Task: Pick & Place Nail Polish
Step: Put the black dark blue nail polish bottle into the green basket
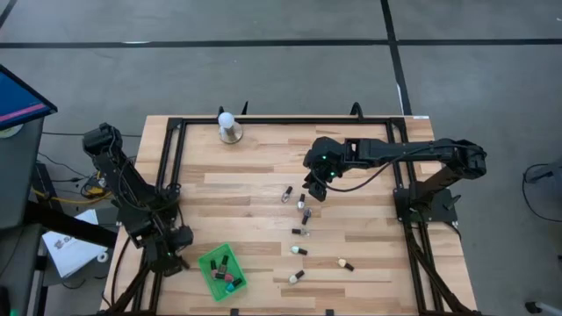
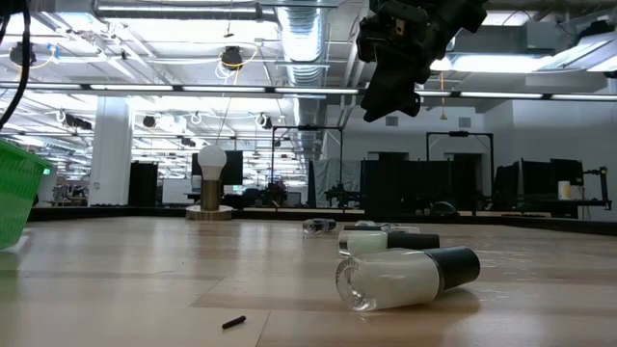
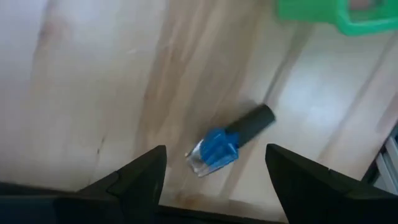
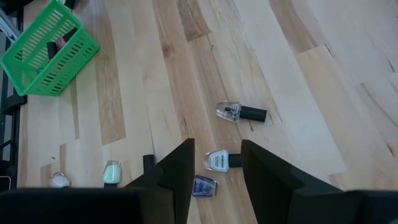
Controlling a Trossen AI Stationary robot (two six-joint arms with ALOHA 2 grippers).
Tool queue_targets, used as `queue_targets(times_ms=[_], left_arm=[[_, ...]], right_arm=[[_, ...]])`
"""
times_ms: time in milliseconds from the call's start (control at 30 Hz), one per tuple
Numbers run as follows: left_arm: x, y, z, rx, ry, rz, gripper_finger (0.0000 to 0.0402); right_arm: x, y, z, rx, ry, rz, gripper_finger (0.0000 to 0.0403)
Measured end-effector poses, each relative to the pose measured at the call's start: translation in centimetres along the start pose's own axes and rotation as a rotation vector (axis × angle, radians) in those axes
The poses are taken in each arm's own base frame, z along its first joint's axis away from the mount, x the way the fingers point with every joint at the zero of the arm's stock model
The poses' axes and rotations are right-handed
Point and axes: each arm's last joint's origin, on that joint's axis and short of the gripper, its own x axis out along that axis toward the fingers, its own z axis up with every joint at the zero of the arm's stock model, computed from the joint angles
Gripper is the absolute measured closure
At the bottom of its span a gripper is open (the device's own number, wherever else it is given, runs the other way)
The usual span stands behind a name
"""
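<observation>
Several tiny nail polish bottles lie on their sides mid-table: a clear one (image 4: 239,112), a white one (image 4: 221,160) and a purple one (image 4: 204,185); more lie toward the near edge (image 1: 299,250). My right gripper (image 1: 316,189) hangs open above them, its fingers (image 4: 180,168) touching nothing. My left gripper (image 1: 178,259) is open at the near left. A blue bottle with a dark cap (image 3: 217,147) lies on the wood between its fingers, untouched. A green basket (image 1: 209,262) beside it holds several bottles.
A white ball-topped round stand (image 1: 228,127) stands at the far edge. A white bottle (image 2: 405,275) lies close to the low camera. A black frame (image 1: 290,120) runs around the tabletop. The wood between the basket and the middle bottles is bare.
</observation>
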Motion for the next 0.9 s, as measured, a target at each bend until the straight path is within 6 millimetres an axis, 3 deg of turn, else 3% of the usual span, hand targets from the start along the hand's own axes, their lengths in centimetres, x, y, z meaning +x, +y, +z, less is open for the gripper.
queue_targets(times_ms=[467,900], left_arm=[[0.2,-0.4,0.2,0.248,-0.073,-0.018,0.0131],[3.9,-1.8,0.1,0.282,0.003,0.059,0.0133]], right_arm=[[0.0,0.0,0.0,0.011,-0.001,0.000,0.0280],[0.0,0.0,0.0,0.018,0.000,0.000,0.0280]])
